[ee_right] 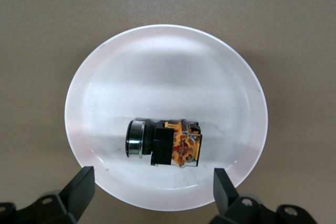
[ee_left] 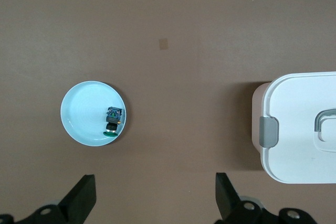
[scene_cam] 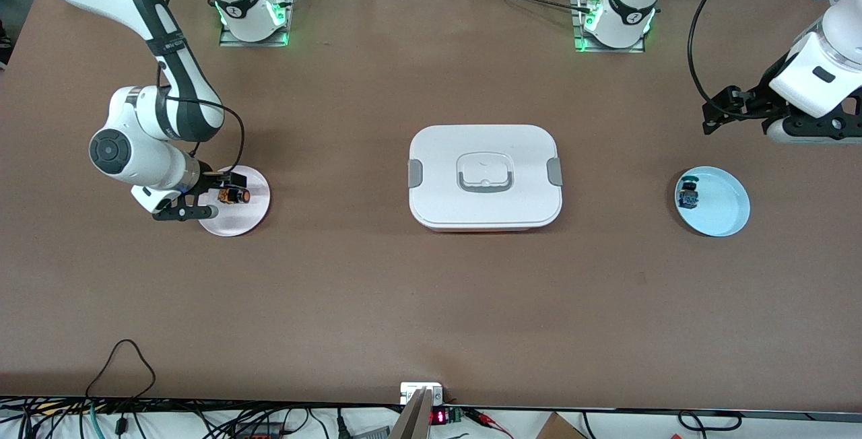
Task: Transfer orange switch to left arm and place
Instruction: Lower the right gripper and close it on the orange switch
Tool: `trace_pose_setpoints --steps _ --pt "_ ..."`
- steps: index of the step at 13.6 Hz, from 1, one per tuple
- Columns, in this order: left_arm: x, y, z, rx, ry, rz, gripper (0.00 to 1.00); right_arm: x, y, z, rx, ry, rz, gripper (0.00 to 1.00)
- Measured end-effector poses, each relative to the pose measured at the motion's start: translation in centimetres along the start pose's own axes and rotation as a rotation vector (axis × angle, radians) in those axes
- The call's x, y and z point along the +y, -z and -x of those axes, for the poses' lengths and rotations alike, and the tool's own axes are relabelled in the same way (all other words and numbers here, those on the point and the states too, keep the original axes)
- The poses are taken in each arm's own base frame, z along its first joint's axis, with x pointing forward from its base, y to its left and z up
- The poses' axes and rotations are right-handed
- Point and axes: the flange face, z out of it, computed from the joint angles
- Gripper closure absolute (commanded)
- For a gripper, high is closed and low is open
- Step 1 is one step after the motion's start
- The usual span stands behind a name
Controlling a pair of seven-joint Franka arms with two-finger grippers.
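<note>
The right wrist view best shows the orange switch lying on its side, black body with an orange block at the base, on the pink plate. In the front view's left half, the right gripper hangs low over that plate, jaws spread, empty. The left gripper, at the upper right edge, is open near the blue plate. The box sits at centre.

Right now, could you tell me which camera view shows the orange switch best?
The right wrist view: the orange switch lies on its side on the pink plate, above the open right gripper. The front view shows it small, partly hidden by that gripper. The left wrist view does not show it.
</note>
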Motion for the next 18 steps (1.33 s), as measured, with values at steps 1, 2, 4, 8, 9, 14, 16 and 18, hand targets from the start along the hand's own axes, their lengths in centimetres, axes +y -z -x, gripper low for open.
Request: trace_pose_setpoints --steps 1,2,4,8,9,14,16,18 --pt "0.0 0.0 0.0 0.000 0.000 0.000 0.00 0.0 -0.3 -0.1 0.000 -0.001 0.000 0.00" --pt "0.0 0.0 0.0 0.000 0.000 0.000 0.00 0.0 -0.5 -0.1 0.002 -0.002 0.000 0.00" --pt "0.0 0.0 0.0 0.000 0.000 0.000 0.00 0.1 -1.2 -0.2 -0.005 -0.004 0.000 0.00" --pt "0.0 0.0 0.0 0.000 0.000 0.000 0.00 0.3 -2.4 -0.2 -0.014 -0.010 0.000 0.00" --pt "0.0 0.0 0.0 0.000 0.000 0.000 0.00 0.4 -2.6 -0.3 -0.013 -0.013 0.000 0.00" --pt "0.0 0.0 0.0 0.000 0.000 0.000 0.00 1.0 -3.7 -0.4 -0.013 -0.023 -0.001 0.00" --pt "0.0 0.0 0.0 0.000 0.000 0.000 0.00 1.0 -4.2 -0.5 -0.006 -0.024 0.000 0.00" --pt "0.0 0.0 0.0 0.000 0.000 0.000 0.00 1.1 -4.6 -0.7 0.000 -0.024 0.000 0.00"
